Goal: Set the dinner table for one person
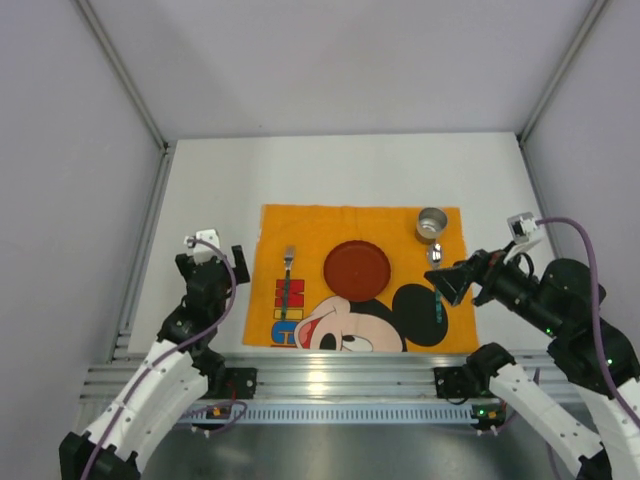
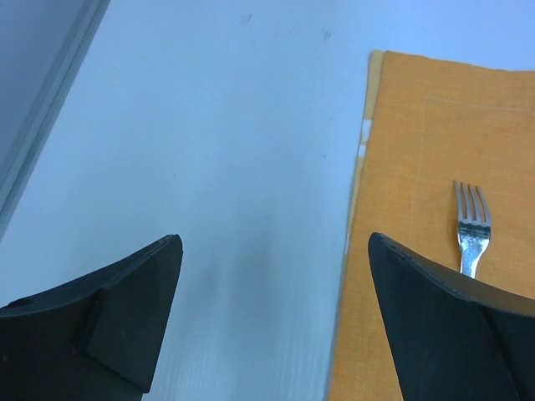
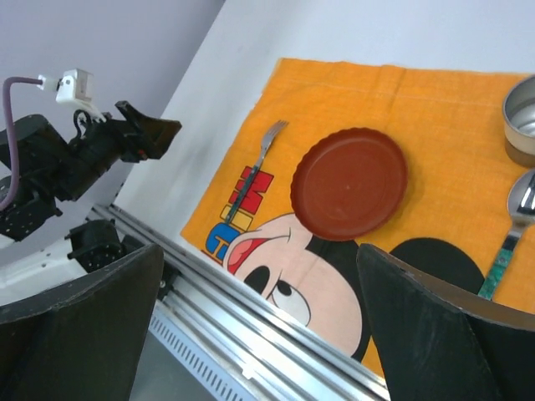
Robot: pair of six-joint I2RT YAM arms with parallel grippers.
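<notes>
The white dinner table [image 1: 350, 170] carries an orange Mickey Mouse placemat [image 1: 400, 225]. On the mat lie a red-brown plate [image 1: 356, 268] in the middle, a fork [image 1: 288, 268] to its left, a green-handled spoon [image 1: 436, 275] to its right, and a small metal cup [image 1: 432, 223] at the far right corner. My left gripper [image 1: 240, 263] is open and empty above bare table just left of the mat; its wrist view shows the fork [image 2: 472, 230]. My right gripper [image 1: 452, 283] is open and empty above the mat's right edge, near the spoon [image 3: 510, 225].
A ribbed aluminium rail [image 1: 330, 375] runs along the near edge, also in the right wrist view [image 3: 251, 309]. Pale lilac walls close in the left, right and back. A rail runs along the table's left side [image 1: 145, 250].
</notes>
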